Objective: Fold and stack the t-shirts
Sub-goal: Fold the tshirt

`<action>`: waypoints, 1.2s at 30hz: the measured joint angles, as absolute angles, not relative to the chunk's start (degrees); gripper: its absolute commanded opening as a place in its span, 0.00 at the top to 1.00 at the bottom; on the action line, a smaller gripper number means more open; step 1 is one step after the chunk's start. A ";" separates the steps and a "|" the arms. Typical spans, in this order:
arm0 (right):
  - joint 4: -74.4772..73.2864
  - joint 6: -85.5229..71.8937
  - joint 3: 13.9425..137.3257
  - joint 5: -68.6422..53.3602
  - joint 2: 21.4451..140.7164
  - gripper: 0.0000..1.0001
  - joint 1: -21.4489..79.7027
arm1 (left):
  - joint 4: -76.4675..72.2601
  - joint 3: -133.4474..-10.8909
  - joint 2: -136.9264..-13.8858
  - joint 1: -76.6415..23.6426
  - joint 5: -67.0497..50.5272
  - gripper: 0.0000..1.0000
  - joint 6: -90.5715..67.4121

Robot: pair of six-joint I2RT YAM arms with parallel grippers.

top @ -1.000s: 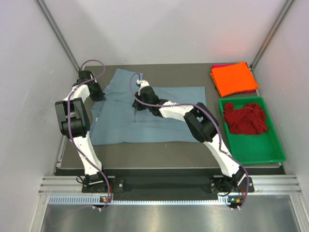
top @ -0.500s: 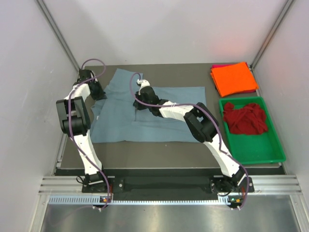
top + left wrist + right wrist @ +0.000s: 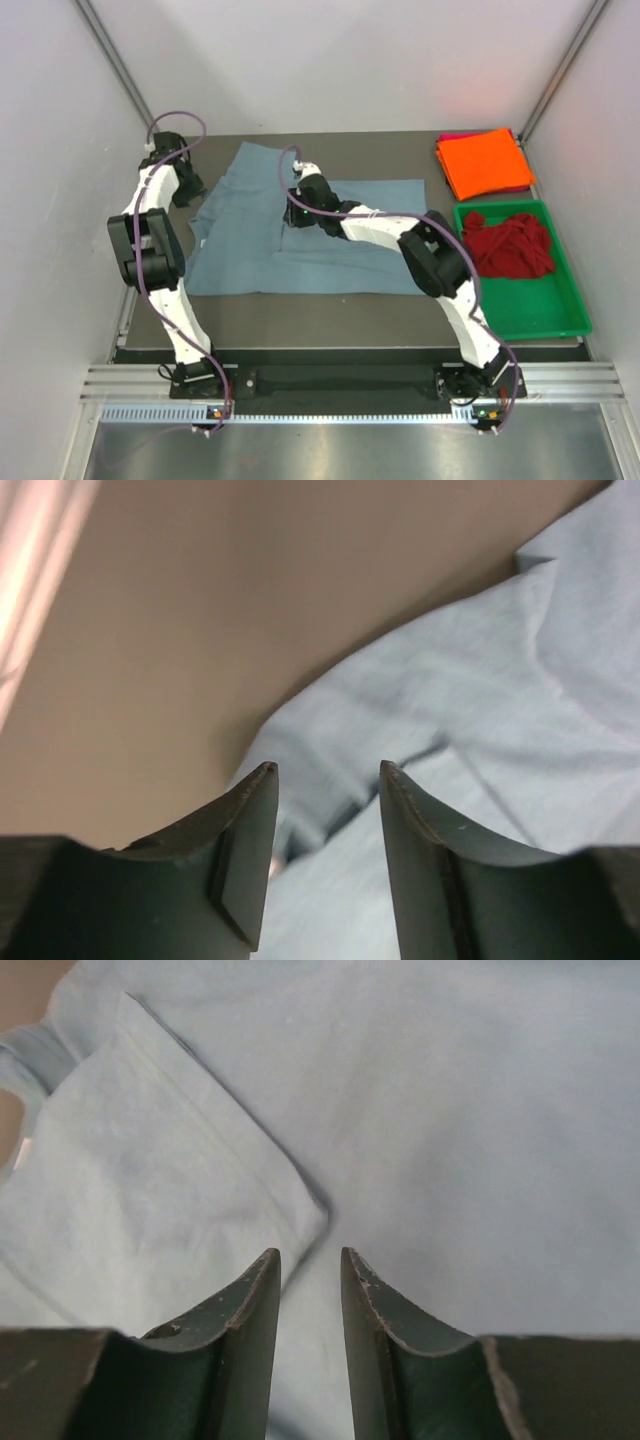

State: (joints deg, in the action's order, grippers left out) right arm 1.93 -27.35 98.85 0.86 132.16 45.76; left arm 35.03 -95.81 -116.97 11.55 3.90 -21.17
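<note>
Roughly halfway, by the look of it: two robot arms bend over a blue-grey t-shirt (image 3: 330, 245) spread across the middle of a dark table (image 3: 330, 310), one flap already turned in over the body but the rest lying flat and unfolded. The left pincer (image 3: 325, 770) hangs over the shirt's left edge, where cloth meets bare table, its jaws apart and holding nothing; the right pincer (image 3: 310, 1253) hovers close above the corner of the turned-in flap near the shirt's centre, jaws parted by a narrow gap, nothing between them. At the far right corner an orange t-shirt (image 3: 485, 162) sits folded square on top of a pink t-shirt (image 3: 455, 136), of which only a thin edge shows, so that pile appears finished. Just in front of it a dark red t-shirt (image 3: 508, 245) lies crumpled in a green tray (image 3: 520, 320), untouched. Count: four shirts in all, one blue-grey, one orange, one pink, one dark red, plus one tray and two pincers. Judged from this, two shirts are folded and stacked, one is part-folded and one has yet to be started; both must join the pile
</note>
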 measured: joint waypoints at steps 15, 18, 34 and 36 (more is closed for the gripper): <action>-1.04 -30.59 70.28 -5.80 102.13 0.78 34.54 | 42.76 -67.46 -95.39 13.80 -3.14 1.00 -31.24; -2.44 -30.59 66.13 -7.49 101.54 0.78 34.54 | 42.68 -62.02 -96.20 13.52 -5.19 1.00 -33.82; -7.16 -29.71 55.42 -7.57 91.42 0.80 33.56 | 44.36 -62.52 -100.07 11.49 8.60 1.00 -38.70; -8.05 -29.58 54.59 -6.52 90.37 0.80 33.36 | 44.58 -62.85 -100.27 11.20 10.46 1.00 -38.46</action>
